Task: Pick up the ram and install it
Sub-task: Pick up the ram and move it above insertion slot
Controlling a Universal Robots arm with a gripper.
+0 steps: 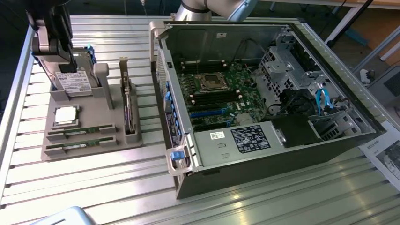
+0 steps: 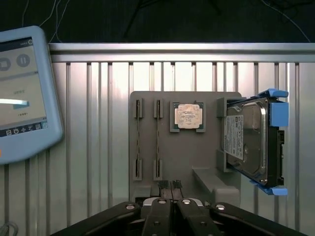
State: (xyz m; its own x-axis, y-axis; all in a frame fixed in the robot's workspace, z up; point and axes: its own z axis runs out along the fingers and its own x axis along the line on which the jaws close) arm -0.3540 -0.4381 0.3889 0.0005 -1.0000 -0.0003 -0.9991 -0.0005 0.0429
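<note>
Green ram sticks (image 1: 81, 131), grey holder (image 1: 93, 153), blue-framed drive (image 2: 246, 137), silver table (image 1: 93, 187).

Tablet (image 2: 22, 93) cut at frame edge, ram (image 1: 81, 130) label — unreadable

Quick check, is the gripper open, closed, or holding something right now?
Gripper: closed, fingers together, nothing held between them.

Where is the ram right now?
The ram and its twin lie side by side in the grey holder on the exterior view's left, next to the silver processor chip.
</note>
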